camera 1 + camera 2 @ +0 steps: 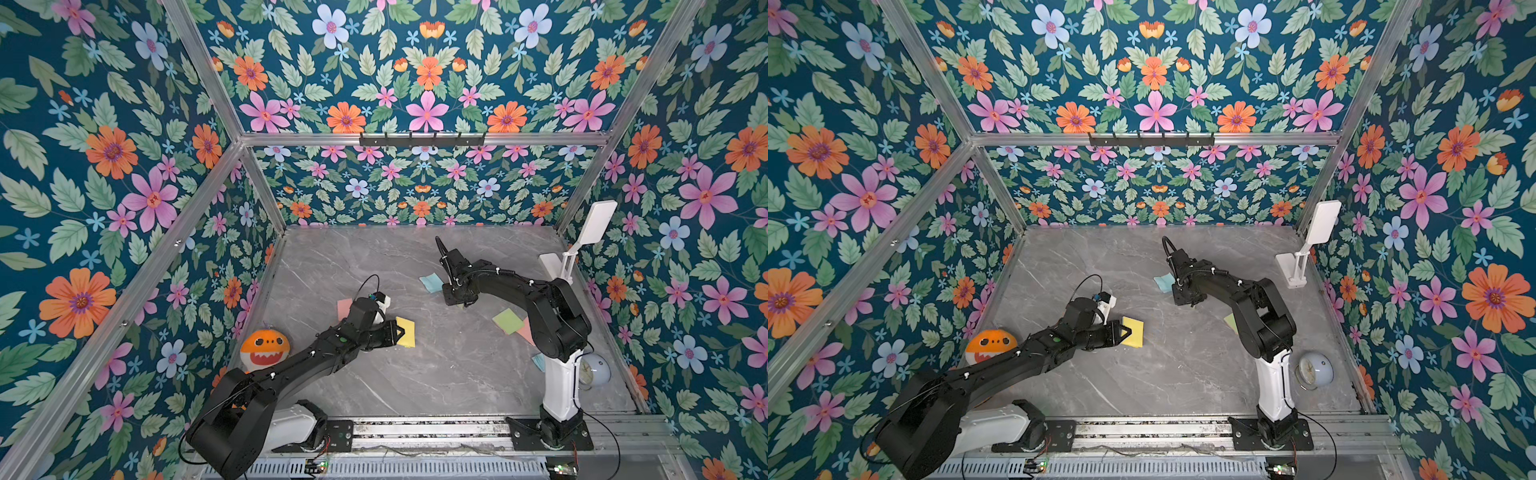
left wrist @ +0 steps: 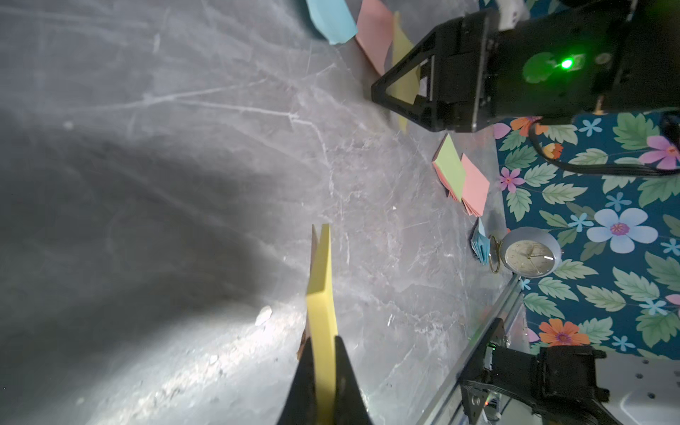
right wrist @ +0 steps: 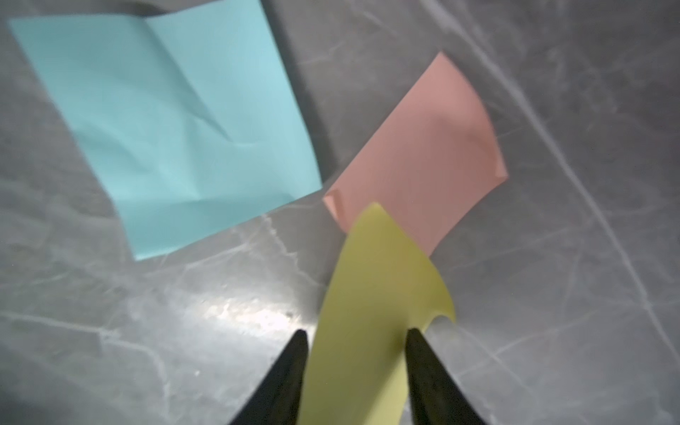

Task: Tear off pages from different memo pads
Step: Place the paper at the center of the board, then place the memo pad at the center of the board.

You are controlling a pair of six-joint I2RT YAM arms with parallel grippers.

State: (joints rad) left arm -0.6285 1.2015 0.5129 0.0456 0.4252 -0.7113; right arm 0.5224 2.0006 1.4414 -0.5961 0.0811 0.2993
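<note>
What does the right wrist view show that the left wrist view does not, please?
Only the right wrist view: creases in the blue page, and the right gripper with jaws apart around the yellow page. Only the left wrist view: the left gripper clamped on the yellow memo pad, the clock, the green memo pad. Both: those two pages, the pink page, the right gripper.

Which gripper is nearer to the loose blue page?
Right. The right gripper hangs close beside the blue page, a yellow page between its open jaws. The left gripper is farther off, nearer the robot, shut on the yellow memo pad.
</note>
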